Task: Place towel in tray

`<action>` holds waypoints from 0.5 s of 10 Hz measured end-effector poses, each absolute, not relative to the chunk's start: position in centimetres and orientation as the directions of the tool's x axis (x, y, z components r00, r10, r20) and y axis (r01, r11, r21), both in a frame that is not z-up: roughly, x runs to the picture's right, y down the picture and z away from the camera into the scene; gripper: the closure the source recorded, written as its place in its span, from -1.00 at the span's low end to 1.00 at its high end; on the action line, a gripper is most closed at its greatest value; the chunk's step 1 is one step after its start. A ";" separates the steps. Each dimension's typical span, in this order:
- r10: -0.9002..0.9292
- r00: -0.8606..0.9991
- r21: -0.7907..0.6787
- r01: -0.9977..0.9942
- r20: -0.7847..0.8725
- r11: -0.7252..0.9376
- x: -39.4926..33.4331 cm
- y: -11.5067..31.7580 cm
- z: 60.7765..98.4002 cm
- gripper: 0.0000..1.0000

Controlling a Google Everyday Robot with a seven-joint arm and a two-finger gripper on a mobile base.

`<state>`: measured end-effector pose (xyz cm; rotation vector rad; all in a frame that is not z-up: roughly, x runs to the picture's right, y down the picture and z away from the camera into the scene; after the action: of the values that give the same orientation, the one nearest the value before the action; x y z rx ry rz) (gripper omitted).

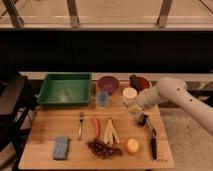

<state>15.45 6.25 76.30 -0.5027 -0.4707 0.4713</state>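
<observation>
My gripper [139,115] hangs at the end of the white arm [170,94], over the right half of the wooden table [45,129], just below the white cup [130,94]. It is shut on a small pale grey-blue cloth, the towel [133,108], which is bunched at the fingers and lifted off the wood. The green tray [48,90] sits at the table's back left, far to the left of the gripper, with nothing visible inside it.
Between gripper and tray stand a purple bowl [108,83] and a blue cup [102,99]. A red bowl [142,81] is behind the arm. On the table lie a fork [80,125], carrot [95,126], grapes [103,148], an orange [132,146], a knife [153,142] and a blue pad [61,147].
</observation>
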 end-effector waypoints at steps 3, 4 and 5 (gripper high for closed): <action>0.510 0.753 -0.511 -0.271 0.416 0.816 14.3 -1.4 78.0 1.00; 0.503 0.732 -0.504 -0.251 0.460 0.827 13.2 -3.5 78.8 1.00; 0.494 0.714 -0.498 -0.232 0.496 0.836 11.8 -5.3 79.3 1.00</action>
<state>11.84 -5.25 79.27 -0.4224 -0.6623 0.4157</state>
